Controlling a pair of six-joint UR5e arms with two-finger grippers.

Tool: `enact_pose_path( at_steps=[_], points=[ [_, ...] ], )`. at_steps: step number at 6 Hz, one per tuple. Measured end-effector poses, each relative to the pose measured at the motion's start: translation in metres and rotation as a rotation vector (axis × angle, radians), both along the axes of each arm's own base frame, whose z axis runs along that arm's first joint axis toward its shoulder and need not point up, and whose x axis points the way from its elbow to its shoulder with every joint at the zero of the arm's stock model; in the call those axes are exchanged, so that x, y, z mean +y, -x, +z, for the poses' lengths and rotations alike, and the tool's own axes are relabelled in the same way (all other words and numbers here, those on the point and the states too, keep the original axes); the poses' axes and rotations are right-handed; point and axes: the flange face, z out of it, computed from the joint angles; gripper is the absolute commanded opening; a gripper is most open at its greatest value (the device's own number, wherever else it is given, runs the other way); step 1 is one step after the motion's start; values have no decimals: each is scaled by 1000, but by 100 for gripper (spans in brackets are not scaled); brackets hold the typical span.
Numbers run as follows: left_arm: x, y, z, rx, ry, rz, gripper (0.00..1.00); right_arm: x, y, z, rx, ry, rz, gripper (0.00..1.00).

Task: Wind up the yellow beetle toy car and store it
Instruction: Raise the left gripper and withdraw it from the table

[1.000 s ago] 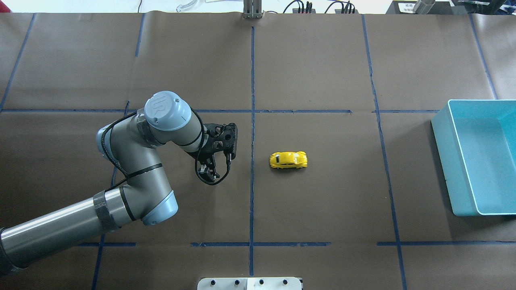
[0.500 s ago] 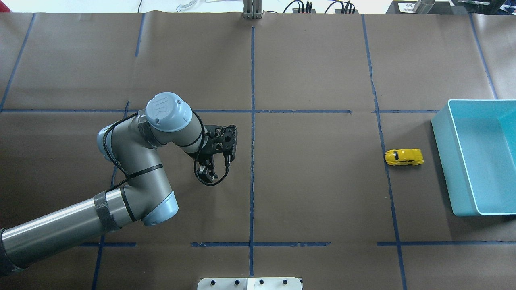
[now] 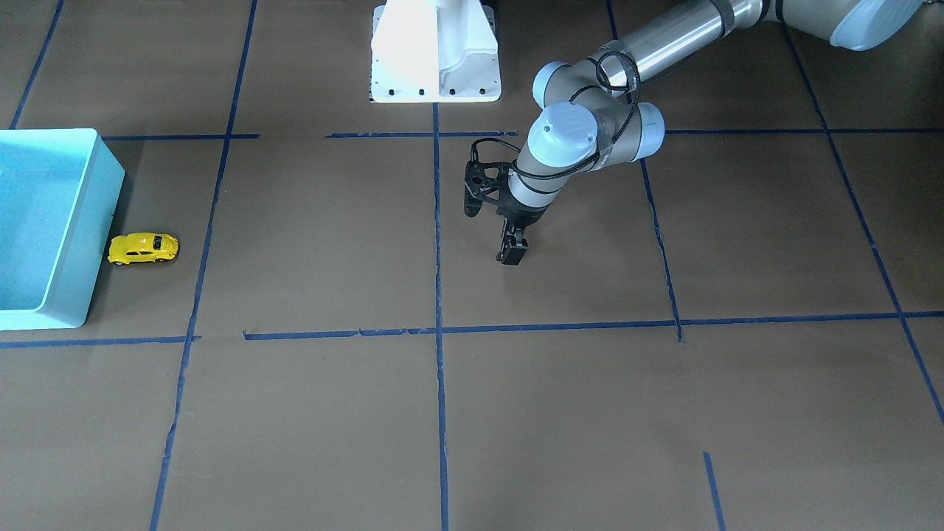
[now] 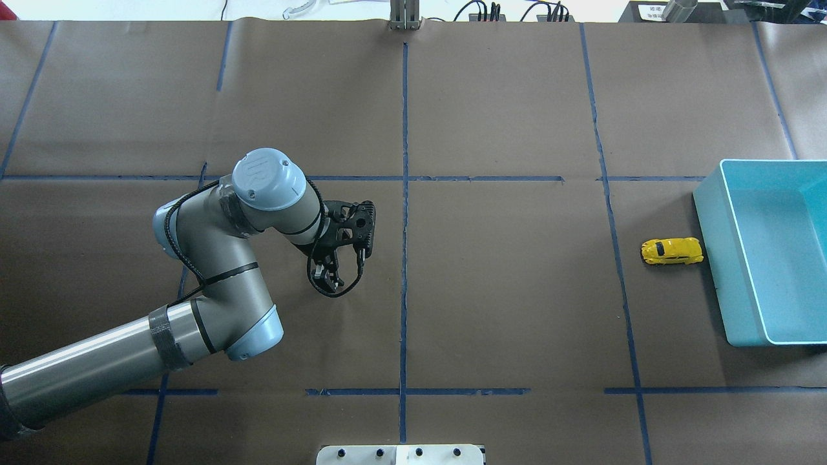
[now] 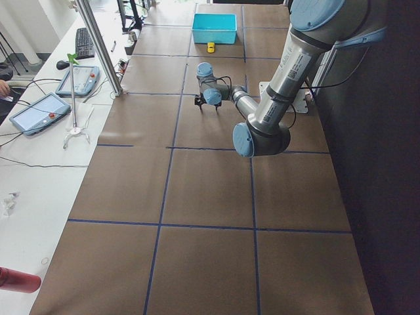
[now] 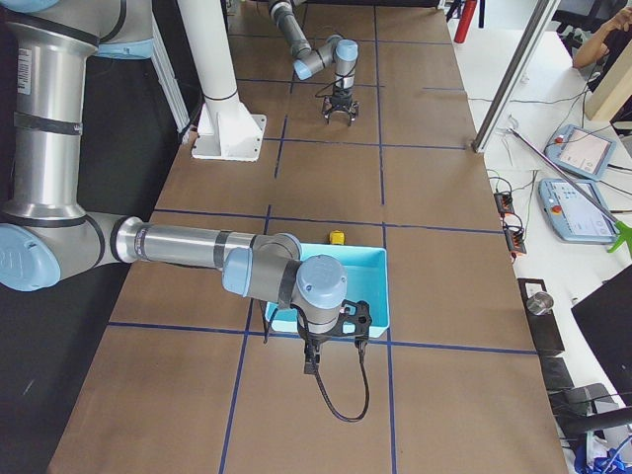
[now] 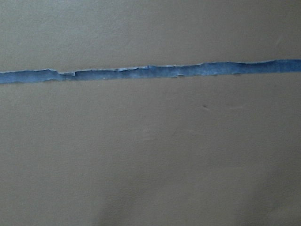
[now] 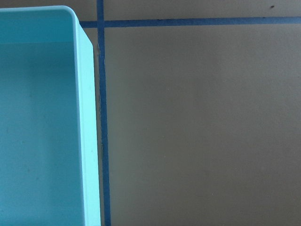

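Observation:
The yellow beetle toy car [image 4: 672, 250] stands on its wheels on the brown table, its nose at the left outer wall of the blue bin [image 4: 709, 258]. It also shows in the front view [image 3: 143, 248] and the right side view [image 6: 337, 237]. My left gripper [image 4: 326, 279] hangs over the table left of the centre tape line, far from the car, fingers wide open and empty; it also shows in the front view [image 3: 512, 254]. My right gripper [image 6: 311, 363] shows only in the right side view, beside the bin's near corner; it is open.
Blue tape lines [image 4: 404, 258] divide the brown paper cover. The bin [image 8: 87, 117] fills the left of the right wrist view and holds nothing visible. The robot's white base [image 3: 435, 51] stands at the table's edge.
The car has rolled to the right, from just right of the centre line to the bin's wall. My left gripper has drawn back a little to the left.

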Motion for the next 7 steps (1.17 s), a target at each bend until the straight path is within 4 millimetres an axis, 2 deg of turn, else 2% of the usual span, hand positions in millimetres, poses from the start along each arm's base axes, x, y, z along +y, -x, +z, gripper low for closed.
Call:
enact_pose_path(
  at_steps=[2, 4, 6, 7],
  points=[
    [-32, 26, 4, -54, 36, -56, 100, 0, 0, -1, 1, -5, -2, 100],
    [-73, 59, -10, -153, 114, -131, 100, -1, 0, -4, -5, -13, -3, 100],
    [-111, 110, -26, -226, 184, -215, 100, 2, 1, -4, -16, -14, -4, 100],
    [-125, 133, -16, -263, 217, -253, 100, 0, 1, -13, -11, -37, -8, 100]
  ],
)
